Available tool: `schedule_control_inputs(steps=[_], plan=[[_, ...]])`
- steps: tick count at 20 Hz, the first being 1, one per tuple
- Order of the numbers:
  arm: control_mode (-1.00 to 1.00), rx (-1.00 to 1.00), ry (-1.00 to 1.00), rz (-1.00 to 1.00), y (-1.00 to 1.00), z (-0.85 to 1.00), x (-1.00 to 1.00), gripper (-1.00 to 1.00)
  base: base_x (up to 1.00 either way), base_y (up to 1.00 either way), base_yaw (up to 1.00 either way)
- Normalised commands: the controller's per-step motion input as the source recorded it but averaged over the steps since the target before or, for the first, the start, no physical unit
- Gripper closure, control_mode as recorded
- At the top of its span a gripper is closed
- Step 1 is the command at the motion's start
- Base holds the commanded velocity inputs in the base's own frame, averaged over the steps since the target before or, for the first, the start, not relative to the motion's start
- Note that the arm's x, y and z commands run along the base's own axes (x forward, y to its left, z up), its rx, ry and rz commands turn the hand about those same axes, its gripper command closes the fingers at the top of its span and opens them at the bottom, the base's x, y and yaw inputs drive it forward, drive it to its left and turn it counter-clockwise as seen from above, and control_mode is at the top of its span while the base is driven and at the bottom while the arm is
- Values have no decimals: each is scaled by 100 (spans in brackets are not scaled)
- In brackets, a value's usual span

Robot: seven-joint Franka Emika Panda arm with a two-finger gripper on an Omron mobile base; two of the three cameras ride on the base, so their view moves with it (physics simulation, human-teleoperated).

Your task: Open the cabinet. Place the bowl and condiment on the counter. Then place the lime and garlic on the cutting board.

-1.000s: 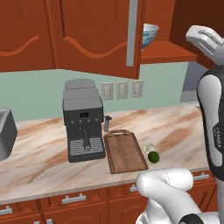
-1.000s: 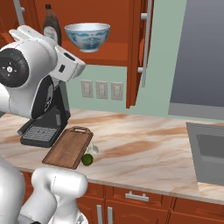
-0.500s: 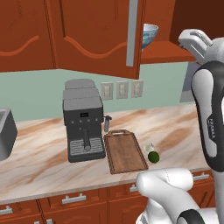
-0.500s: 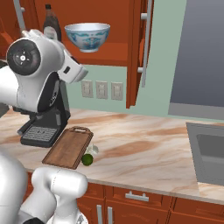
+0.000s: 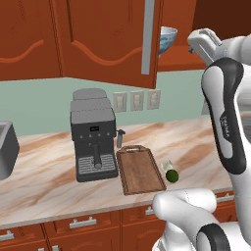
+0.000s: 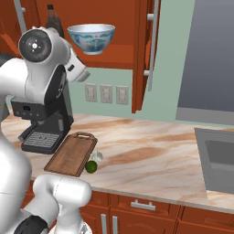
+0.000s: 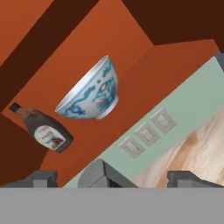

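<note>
1. Left base view shows the long counter (image 5: 44, 171) with pink and brown swirls, running under the wall.
2. Above it hangs the red-brown cabinet (image 6: 141, 50). Its door (image 5: 108, 39) stands open, with a long silver handle on it.
3. The white robot arm (image 5: 228, 117) reaches up toward the open shelf of the cabinet.
4. A black coffee machine (image 5: 93, 135) stands on the counter, just left of the cutting board.
5. The brown cutting board (image 6: 72, 154) lies flat on the counter. Nothing lies on it.
6. The bowl (image 6: 91, 38) is white with blue and red marks. It sits upright on the cabinet shelf.
7. The gripper (image 7: 113, 177) points at the shelf from a little way off. Its jaws are spread wide and hold nothing. The hand view is tilted, so the bowl (image 7: 89, 94) looks tipped there.
8. The brown bottle (image 7: 43, 129) of sauce has a black cap. It stands on the same shelf, near the bowl but not touching it.
9. The green lime (image 6: 91, 167) lies on the counter, just beside the board's right edge.
10. The pale garlic (image 6: 97, 156) lies right behind the lime, also off the board.
</note>
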Motion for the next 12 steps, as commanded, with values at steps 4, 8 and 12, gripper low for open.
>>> schedule_control_inputs(steps=[4, 8, 12], plan=[[-100, 11, 9, 2, 26, -9, 29, -100, 0, 0, 0], [-100, 12, 7, 4, 25, -9, 36, -100, 0, 0, 0], [-100, 17, 7, 9, 12, -6, 30, -100, 0, 0, 0]])
